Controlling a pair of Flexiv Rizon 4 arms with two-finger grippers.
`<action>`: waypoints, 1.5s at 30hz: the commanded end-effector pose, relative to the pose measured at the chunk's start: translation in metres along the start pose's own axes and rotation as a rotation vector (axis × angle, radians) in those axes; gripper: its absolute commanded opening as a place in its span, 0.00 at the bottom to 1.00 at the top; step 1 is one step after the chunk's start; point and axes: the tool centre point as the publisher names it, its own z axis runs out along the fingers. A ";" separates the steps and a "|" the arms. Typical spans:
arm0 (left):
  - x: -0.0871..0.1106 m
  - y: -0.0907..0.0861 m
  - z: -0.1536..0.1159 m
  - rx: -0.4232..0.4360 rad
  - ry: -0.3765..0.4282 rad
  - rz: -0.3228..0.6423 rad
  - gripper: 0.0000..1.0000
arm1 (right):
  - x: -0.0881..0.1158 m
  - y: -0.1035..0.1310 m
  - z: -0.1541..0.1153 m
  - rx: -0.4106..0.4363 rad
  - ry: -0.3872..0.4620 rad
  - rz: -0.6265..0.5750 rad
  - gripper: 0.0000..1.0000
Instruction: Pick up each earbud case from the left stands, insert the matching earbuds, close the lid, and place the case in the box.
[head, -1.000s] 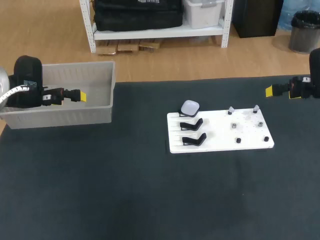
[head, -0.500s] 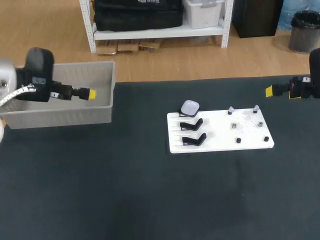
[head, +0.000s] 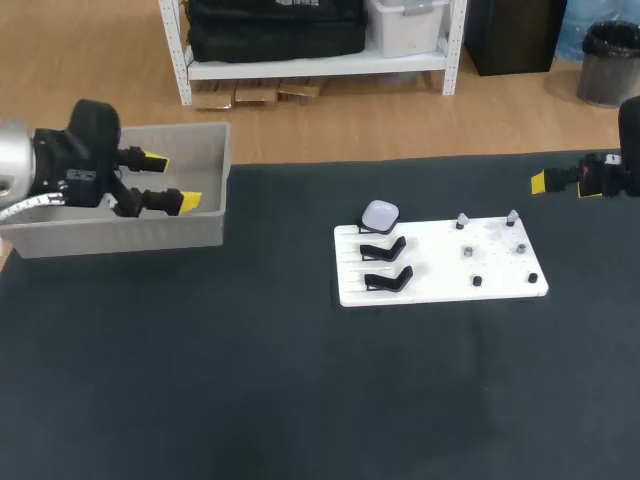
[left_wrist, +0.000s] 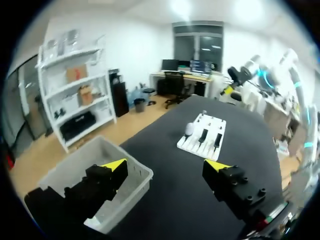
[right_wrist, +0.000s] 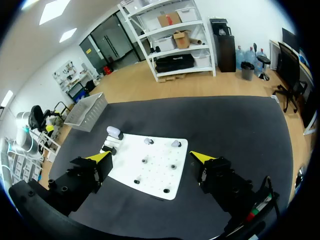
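1. Well, my left gripper (head: 172, 180) (left_wrist: 165, 165) is closest to me. Its fingers are spread wide and hold nothing.
2. It hangs over the grey box (head: 120, 235), above the end of the box nearest the white board. In the left wrist view one yellow tip sits over the rim of the box (left_wrist: 142, 175) and the other over bare table.
3. My right gripper (head: 538, 182) (right_wrist: 151, 156) is at the table's right edge, well apart from everything on it. Its fingers are also wide apart with nothing between them.
4. The black table (head: 250, 380) carries the white board (head: 440, 262) right of the middle. From my right wrist the board (right_wrist: 150, 170) lies ahead of the fingers, and from my left wrist it (left_wrist: 202, 140) is far out across the table.
5. Along the board's left side are the stands (head: 383, 248). The two nearer black ones have nothing on them.
6. The white case (head: 380, 214) sits at the far left corner of the board, lid shut, just beyond those two stands. It shows in both wrist views (left_wrist: 189, 129) (right_wrist: 114, 132).
7. Six small pieces (head: 467, 252) are dotted over the board's right half. They are too small for me to tell which are earbuds.
8. Beyond the board in the right wrist view, the box (right_wrist: 90, 111) stands at the table's far corner.
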 end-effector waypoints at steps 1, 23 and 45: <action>0.004 0.004 -0.004 0.161 -0.236 0.011 1.00 | 0.000 0.001 -0.001 0.004 0.001 0.001 1.00; -0.034 -0.058 0.146 0.235 -0.094 0.091 1.00 | 0.000 0.001 -0.001 0.004 0.001 0.001 1.00; -0.035 -0.067 0.178 0.329 -0.059 0.126 1.00 | 0.000 0.001 -0.001 0.004 0.001 0.001 1.00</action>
